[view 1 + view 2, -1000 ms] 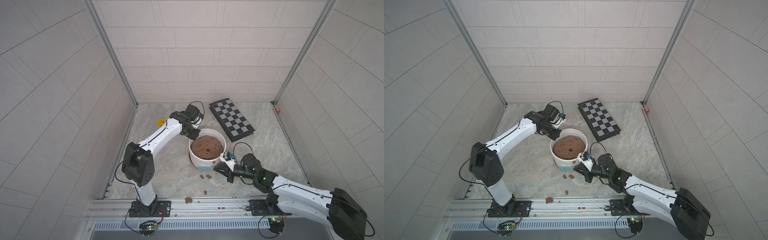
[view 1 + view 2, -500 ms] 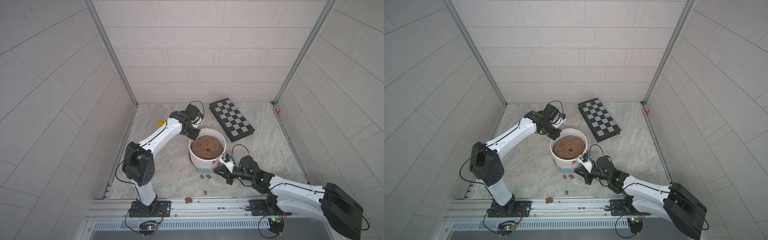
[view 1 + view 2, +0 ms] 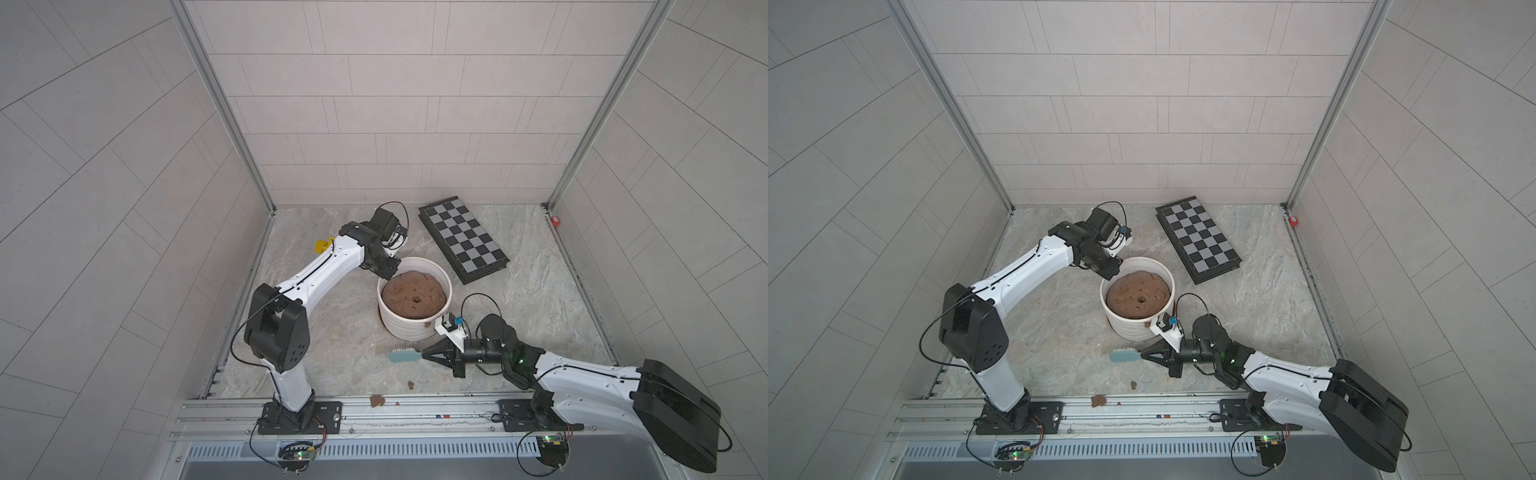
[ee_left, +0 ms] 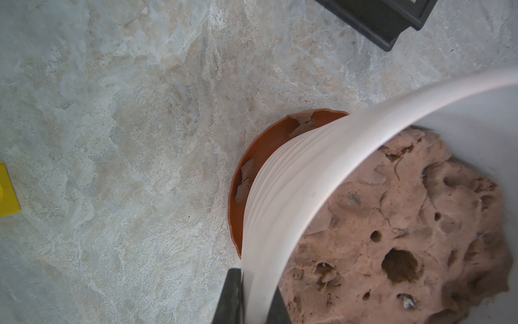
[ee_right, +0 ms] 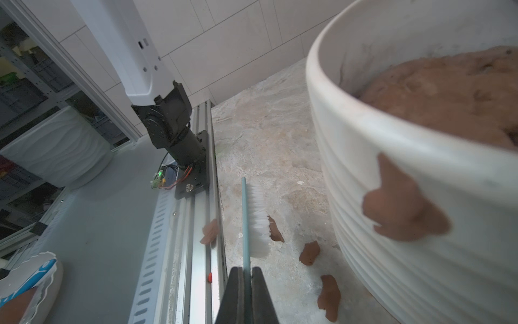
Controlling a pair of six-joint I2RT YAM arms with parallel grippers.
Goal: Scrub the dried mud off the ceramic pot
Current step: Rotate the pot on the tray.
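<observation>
The white ribbed ceramic pot (image 3: 409, 328) (image 3: 1131, 328) stands mid-floor with a brown mass inside. My left gripper (image 3: 388, 270) (image 3: 1111, 270) (image 4: 253, 303) is shut on the pot's far rim (image 4: 322, 168), one finger outside and one inside. My right gripper (image 3: 426, 355) (image 3: 1144, 356) (image 5: 246, 270) is shut on the handle of a light-blue brush (image 3: 403, 355) (image 5: 253, 218), which hangs low just in front of the pot, apart from it. A patch of dried mud (image 5: 400, 207) sticks to the pot wall (image 5: 420, 266). Mud flakes (image 5: 309, 252) (image 3: 410, 385) lie on the floor.
An orange-brown saucer (image 4: 244, 213) sits under the pot. A chessboard (image 3: 463, 239) (image 3: 1198, 239) lies at the back right and a small yellow piece (image 3: 324, 245) at the back left. A mud lump (image 3: 377, 400) rests on the front rail.
My right gripper has drawn the brush a little away from the pot wall, toward the front rail. The left gripper stays on the rim.
</observation>
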